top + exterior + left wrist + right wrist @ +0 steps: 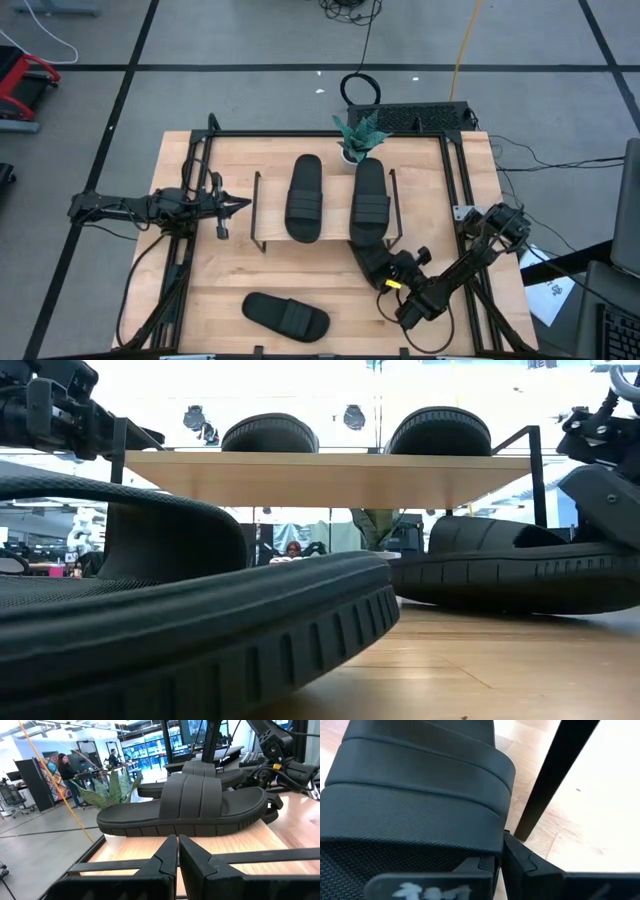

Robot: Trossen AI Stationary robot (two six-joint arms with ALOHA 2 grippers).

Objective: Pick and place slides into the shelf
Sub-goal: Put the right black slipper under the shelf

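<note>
Two black slides [305, 200] [370, 198] lie side by side on the shelf's wooden top board [335, 222]. A third slide [287, 316] rests sole down on the table near its near edge. The fourth slide [368, 252] lies at a slant on the table by the shelf's near right corner, its far end under the board. My right gripper [388, 272] is shut at this slide's near end. My left gripper [177, 852] is shut and hovers left of the shelf [235, 205], level with the top board. My right gripper meets the fourth slide with shut fingers [522, 862] at the side of its ribbed strap [490, 837], low and slanting in from the table's near right. Nothing is pinched between the fingertips. The slide lies sole down on the table [500, 575].
A small potted plant [358, 140] stands behind the shelf at the table's far edge. The shelf's dark wire leg [555, 775] stands close to the right gripper. Bare tabletop [225, 270] lies left of the near slide. People stand in the room beyond.
</note>
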